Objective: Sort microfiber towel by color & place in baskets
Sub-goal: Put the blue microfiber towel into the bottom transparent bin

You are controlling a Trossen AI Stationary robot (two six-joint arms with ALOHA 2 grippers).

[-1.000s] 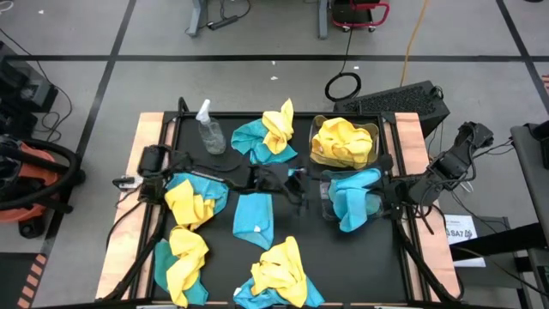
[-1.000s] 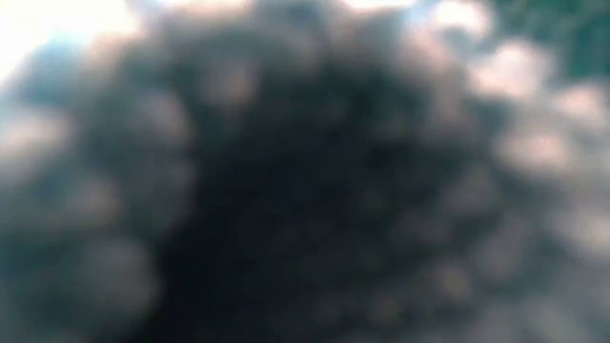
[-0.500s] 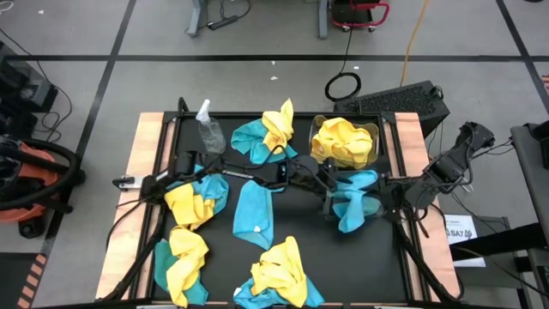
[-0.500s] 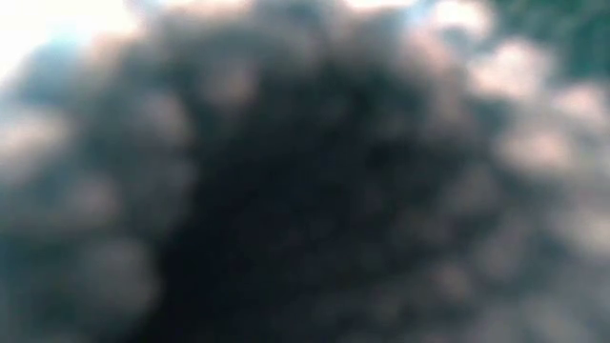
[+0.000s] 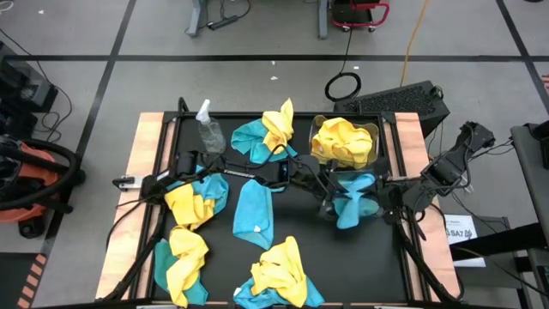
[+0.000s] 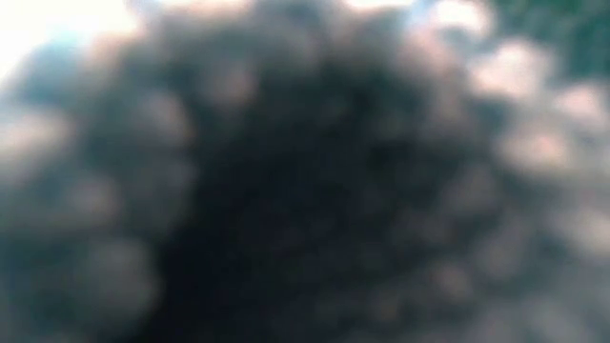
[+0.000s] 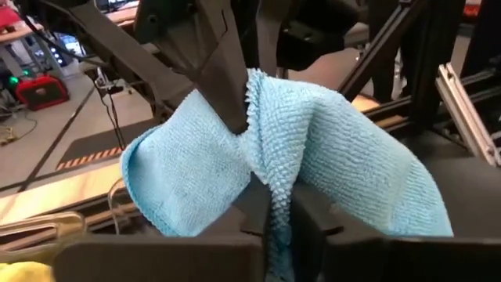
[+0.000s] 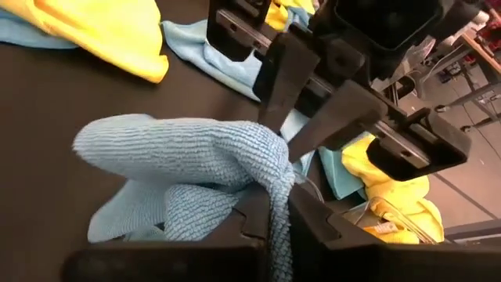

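Both grippers' jaws pinch one teal towel (image 5: 350, 199); low view shows only blur.

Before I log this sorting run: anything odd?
Yes. Both grippers, left and right, pinch the same blue towel over the near basket. The low view is blocked by a dark blur.

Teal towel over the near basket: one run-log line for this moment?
left hand: shut on teal towel | right hand: shut on teal towel | above near basket

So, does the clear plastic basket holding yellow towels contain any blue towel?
No, that basket shows only yellow towels inside.
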